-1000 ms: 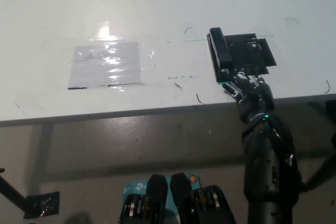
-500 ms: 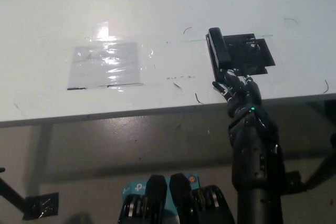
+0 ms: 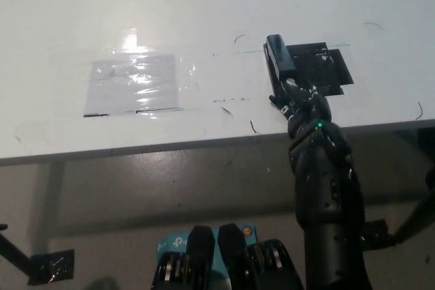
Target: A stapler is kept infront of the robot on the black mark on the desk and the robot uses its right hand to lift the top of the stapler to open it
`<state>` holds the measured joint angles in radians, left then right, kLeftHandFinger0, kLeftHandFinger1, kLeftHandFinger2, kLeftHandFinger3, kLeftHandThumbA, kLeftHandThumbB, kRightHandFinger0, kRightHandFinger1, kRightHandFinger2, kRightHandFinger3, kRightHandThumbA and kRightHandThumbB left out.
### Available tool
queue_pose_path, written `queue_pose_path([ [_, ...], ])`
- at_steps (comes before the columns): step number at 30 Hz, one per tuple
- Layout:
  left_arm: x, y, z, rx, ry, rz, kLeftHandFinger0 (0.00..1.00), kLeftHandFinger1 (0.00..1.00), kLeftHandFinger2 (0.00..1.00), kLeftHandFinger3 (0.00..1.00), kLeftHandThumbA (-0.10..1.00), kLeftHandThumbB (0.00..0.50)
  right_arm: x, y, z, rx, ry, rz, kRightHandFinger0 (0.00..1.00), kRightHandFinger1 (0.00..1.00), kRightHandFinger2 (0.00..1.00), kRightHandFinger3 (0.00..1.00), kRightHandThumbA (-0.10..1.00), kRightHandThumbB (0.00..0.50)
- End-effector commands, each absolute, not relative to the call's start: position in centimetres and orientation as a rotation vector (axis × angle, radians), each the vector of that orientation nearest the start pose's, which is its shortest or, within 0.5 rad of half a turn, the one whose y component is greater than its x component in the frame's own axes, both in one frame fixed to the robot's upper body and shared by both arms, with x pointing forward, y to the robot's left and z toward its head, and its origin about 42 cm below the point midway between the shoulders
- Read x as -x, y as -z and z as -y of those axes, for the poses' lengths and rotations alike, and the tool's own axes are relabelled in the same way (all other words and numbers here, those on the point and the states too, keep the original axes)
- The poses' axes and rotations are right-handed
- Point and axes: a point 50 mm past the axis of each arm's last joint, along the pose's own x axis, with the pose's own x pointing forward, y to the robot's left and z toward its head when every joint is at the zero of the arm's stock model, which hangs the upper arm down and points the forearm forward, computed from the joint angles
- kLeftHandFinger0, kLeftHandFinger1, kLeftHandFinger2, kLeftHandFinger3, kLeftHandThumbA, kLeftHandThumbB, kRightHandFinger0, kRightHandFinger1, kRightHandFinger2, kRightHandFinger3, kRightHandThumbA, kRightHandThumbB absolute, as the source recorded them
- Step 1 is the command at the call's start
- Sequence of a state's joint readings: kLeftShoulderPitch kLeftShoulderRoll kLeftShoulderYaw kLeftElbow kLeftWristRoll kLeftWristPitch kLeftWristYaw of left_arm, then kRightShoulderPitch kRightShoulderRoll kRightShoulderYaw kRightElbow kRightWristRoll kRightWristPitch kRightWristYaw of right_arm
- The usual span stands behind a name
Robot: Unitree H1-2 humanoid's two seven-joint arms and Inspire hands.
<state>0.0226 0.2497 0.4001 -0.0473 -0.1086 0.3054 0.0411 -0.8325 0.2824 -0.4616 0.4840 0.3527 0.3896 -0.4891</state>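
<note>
We look down on a white table [image 3: 204,5] whose near edge runs across the middle of the view, with grey floor below it. A black mark [image 3: 319,69] sits on the table close to that edge, and we use it as our landmark. Well to the left of the black mark lies a shiny patch of clear tape [image 3: 136,86] that catches the light. A few thin pen marks are scattered around it. The stapler [image 3: 279,59] lies along the black mark's left side, dark and narrow, its far end pointing away from us. Our right robot hand [image 3: 299,103] reaches up over the table edge just below the black mark, its fingers [image 3: 289,93] at the stapler's near end. We cannot tell whether it grips or only touches.
</note>
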Motion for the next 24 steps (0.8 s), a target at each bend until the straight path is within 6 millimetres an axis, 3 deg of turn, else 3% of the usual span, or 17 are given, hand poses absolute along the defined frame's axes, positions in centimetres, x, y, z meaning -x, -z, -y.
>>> queue_pose_path([
  [1,-24.9,-13.2,-40.9,-0.111,-0.465,-0.149,0.20,0.20,0.41,0.69,0.27,0.000,-51.0,-30.7,7.3,-0.716,0.162,-0.143,0.45,0.52,0.62,0.80,0.26,0.000],
  [5,-25.0,-13.3,-40.7,-0.107,-0.473,-0.155,0.21,0.19,0.40,0.68,0.26,0.000,-52.3,-35.4,6.0,-0.713,0.105,-0.079,0.40,0.47,0.57,0.77,0.28,0.000],
  [7,-24.7,-13.1,-40.7,-0.118,-0.478,-0.167,0.25,0.23,0.42,0.73,0.28,0.000,-52.7,-38.1,5.1,-0.716,0.072,-0.041,0.45,0.51,0.60,0.82,0.26,0.000],
  [10,-24.6,-13.1,-40.6,-0.119,-0.475,-0.167,0.24,0.21,0.42,0.74,0.29,0.000,-52.9,-39.3,4.7,-0.701,0.051,-0.014,0.46,0.50,0.58,0.81,0.27,0.000],
  [16,-24.5,-12.9,-40.7,-0.120,-0.477,-0.173,0.23,0.20,0.40,0.73,0.27,0.000,-53.7,-38.8,4.4,-0.658,0.070,-0.028,0.39,0.46,0.56,0.79,0.22,0.000],
  [19,-24.4,-12.9,-40.7,-0.124,-0.474,-0.174,0.26,0.22,0.42,0.73,0.28,0.000,-54.1,-38.4,4.4,-0.653,0.079,-0.034,0.43,0.48,0.57,0.82,0.21,0.000],
  [24,-24.3,-12.6,-40.5,-0.114,-0.474,-0.180,0.24,0.21,0.41,0.70,0.28,0.000,-55.5,-36.4,5.5,-0.605,0.112,-0.052,0.39,0.45,0.55,0.82,0.20,0.000],
])
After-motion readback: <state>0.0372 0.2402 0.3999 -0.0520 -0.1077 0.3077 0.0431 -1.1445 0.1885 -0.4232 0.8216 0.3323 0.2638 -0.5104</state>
